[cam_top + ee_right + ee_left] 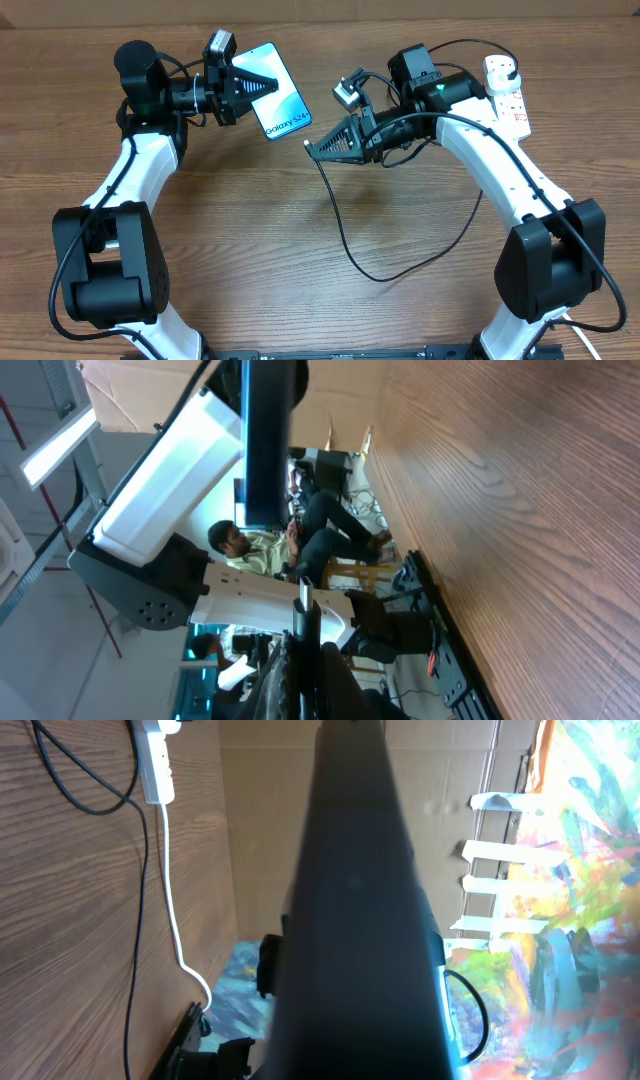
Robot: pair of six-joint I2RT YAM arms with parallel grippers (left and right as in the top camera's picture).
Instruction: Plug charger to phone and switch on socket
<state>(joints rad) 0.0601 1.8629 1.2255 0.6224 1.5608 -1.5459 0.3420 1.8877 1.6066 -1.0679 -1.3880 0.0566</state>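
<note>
My left gripper (258, 87) is shut on the phone (281, 108), holding it raised at the back left with its blue-teal screen and "Galaxy" lettering facing up. In the left wrist view the phone (350, 900) is a dark slab seen edge-on. My right gripper (322, 143) is shut on the charger's connector tip (307, 143), a short gap from the phone's lower edge. The tip (303, 598) points toward the phone's edge (265, 450) in the right wrist view. The black cable (345, 245) loops over the table to a white plug (500, 66) in the socket (512, 100).
The white power strip (155, 765) and its thick white cord (170, 880) lie at the table's back right. A person (250, 545) sits beyond the table edge. The cable loop (385, 277) lies across the middle front of the table.
</note>
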